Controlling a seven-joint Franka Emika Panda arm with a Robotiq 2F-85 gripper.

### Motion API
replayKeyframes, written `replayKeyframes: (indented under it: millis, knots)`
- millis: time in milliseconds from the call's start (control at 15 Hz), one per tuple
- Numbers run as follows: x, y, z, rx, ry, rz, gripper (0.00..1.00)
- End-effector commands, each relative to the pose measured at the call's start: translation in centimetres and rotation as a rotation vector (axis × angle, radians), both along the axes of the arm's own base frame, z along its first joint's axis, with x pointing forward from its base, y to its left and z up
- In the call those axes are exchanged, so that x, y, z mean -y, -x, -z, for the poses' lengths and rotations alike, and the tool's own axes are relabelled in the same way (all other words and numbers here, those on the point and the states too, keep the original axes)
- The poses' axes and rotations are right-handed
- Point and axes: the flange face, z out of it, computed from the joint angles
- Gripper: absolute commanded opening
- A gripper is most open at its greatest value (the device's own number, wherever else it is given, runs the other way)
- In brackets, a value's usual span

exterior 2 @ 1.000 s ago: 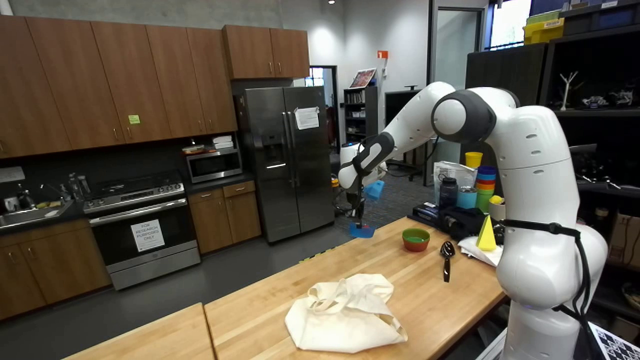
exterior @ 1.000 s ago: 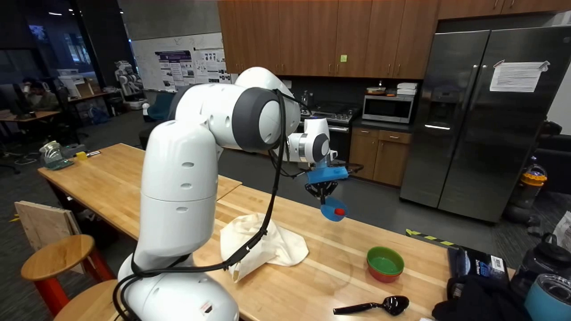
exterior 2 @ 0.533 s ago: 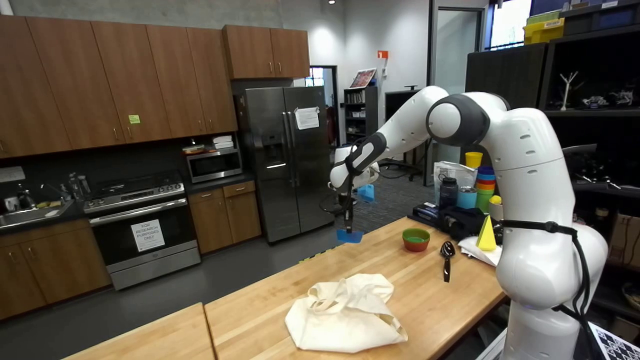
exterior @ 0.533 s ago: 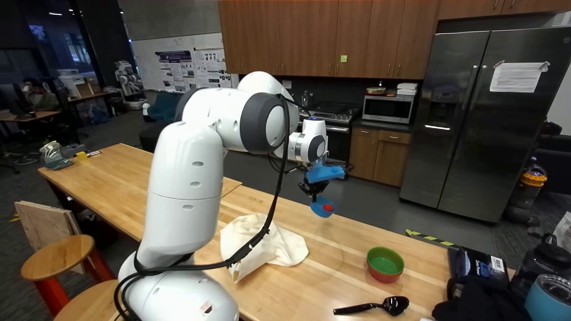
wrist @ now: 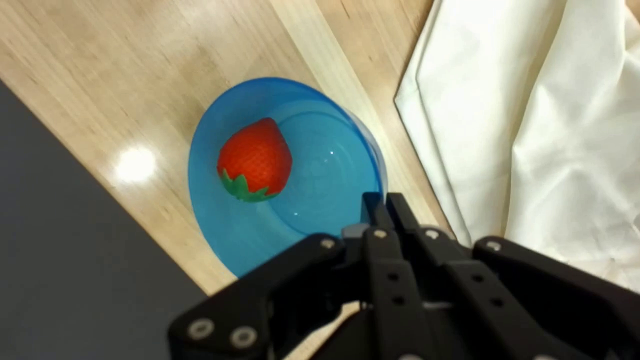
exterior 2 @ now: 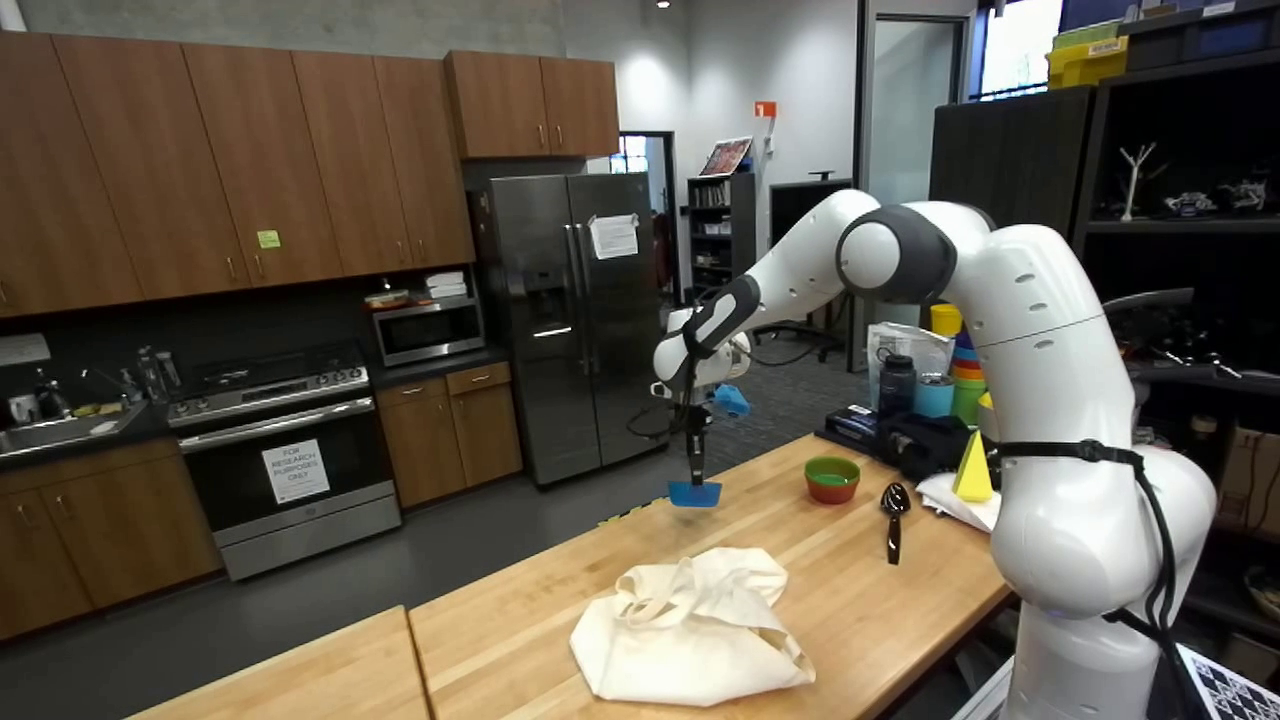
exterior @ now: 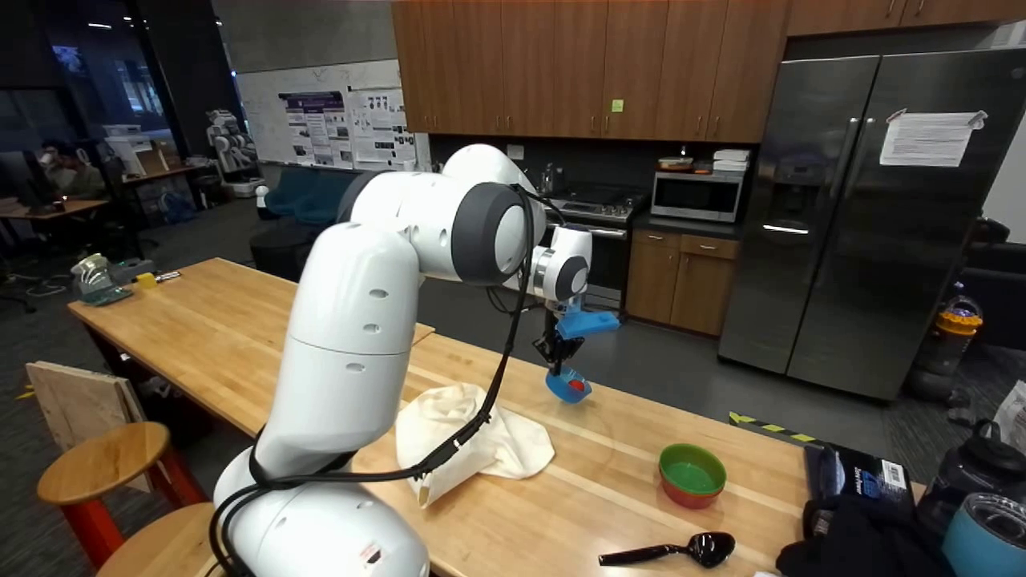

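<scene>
Wrist view: one gripper [wrist: 383, 197] clamped on the rim of one blue bowl [wrist: 320, 172], one strawberry [wrist: 256, 157] inside, one cream cloth bag [wrist: 540, 130] near it, cut off by the frame. Gripper hides part of that rim; can't tell from here whether the base touches the wooden table [wrist: 150, 90]. Both exterior views: one black spoon [exterior: 701, 549], plus a green-over-red bowl [exterior: 692, 477], single or nested pair, unclear.

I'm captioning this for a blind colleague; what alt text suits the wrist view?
The gripper pinches the rim of a blue bowl with a red, green-topped strawberry inside. Behind them is a wooden table, with cream cloth at the right and dark floor at the lower left.
</scene>
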Motion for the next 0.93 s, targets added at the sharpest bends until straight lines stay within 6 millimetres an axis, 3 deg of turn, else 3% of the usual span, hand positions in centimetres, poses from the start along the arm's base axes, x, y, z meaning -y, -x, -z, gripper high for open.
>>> replayKeyframes:
  millis: [0, 467, 867]
  knots:
    - [0.7, -0.6, 0.4, -0.022, 0.040, -0.039, 0.01]
    - [1.6, -1.1, 2.2, -0.037, 0.108, -0.071, 0.01]
    - [3.1, -1.7, 2.2, -0.022, 0.130, -0.056, 0.01]
